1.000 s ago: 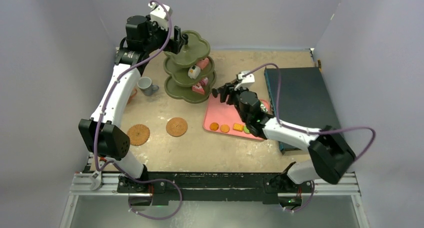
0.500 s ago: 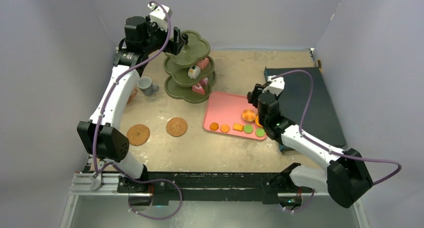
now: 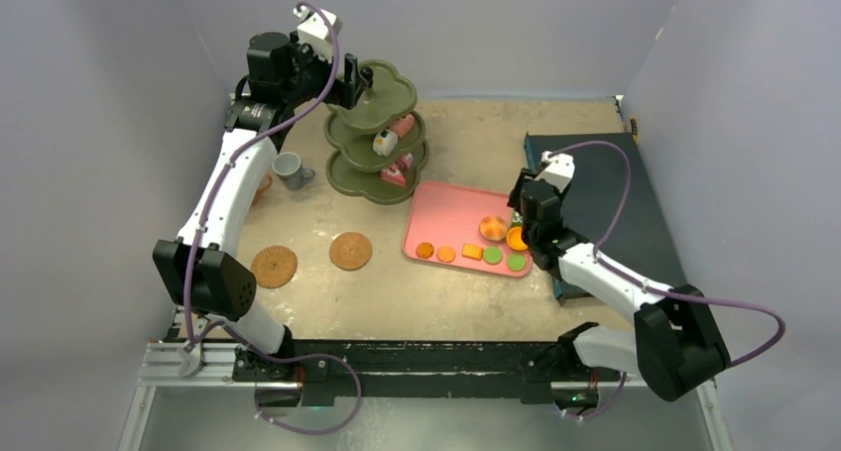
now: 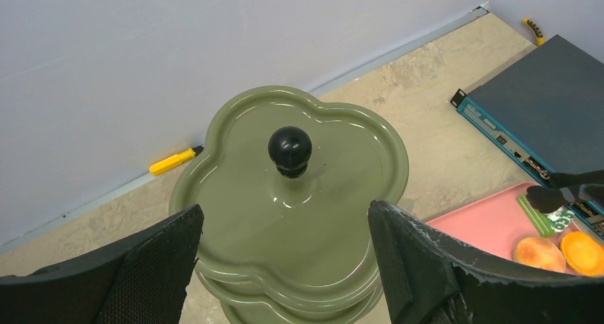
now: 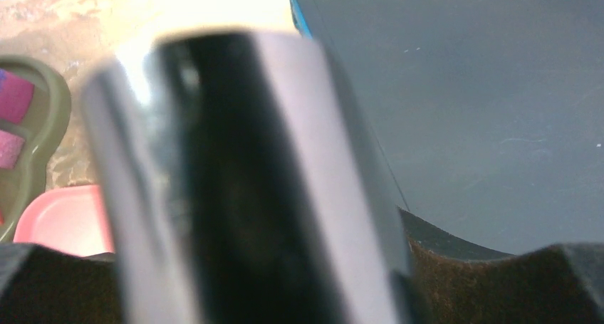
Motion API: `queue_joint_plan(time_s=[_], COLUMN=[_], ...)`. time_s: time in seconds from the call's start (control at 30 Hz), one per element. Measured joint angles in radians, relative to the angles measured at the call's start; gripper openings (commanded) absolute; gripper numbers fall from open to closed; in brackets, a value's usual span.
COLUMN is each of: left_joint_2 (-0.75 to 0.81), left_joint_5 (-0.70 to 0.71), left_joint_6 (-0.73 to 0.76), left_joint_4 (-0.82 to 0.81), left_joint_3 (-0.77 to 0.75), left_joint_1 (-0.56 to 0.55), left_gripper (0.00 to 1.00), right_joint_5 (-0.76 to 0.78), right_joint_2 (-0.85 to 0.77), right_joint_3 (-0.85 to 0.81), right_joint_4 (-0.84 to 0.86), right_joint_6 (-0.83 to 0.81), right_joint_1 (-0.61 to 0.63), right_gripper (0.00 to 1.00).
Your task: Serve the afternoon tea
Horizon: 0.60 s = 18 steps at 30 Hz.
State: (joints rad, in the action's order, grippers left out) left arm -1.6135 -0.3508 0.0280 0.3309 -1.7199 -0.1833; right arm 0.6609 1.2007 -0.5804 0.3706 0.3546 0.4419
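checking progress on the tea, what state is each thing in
stand, upright, top tier empty
coasters, both bare
grey-blue cup, upright, off the coasters
pink tray, holding pastries
left gripper, open, at the stand's top tier
right gripper, shut on black tongs

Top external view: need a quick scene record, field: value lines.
left gripper: open, at the top tier of the olive stand
right gripper: closed on black tongs, over the right end of the pink tray
stand load: top tier bare; pink pastries on the lower tiers
tray load: orange pastries, green pastries
grey-blue cup: left of the stand
coasters: two, bare, front left
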Motion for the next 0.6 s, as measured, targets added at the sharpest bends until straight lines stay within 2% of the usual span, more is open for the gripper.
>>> queue_joint_plan(time_s=[0.3,0.6], left_joint_2=[0.000,0.000], left_joint_5=[-0.005,-0.006], left_joint_6=[0.000,0.000], left_joint_4=[0.000,0.000], left_joint_3=[0.000,0.000], left_joint_1=[0.000,0.000], left_gripper=[0.85,0.84], right_joint_5=[-0.047,-0.050], right_joint_2=[0.050,0.071], right_joint_3=[0.013,0.014], right_joint_4=[0.012,0.034], right_joint_6=[0.005,0.003], right_joint_1=[0.000,0.000], right_gripper=[0.49,0.30])
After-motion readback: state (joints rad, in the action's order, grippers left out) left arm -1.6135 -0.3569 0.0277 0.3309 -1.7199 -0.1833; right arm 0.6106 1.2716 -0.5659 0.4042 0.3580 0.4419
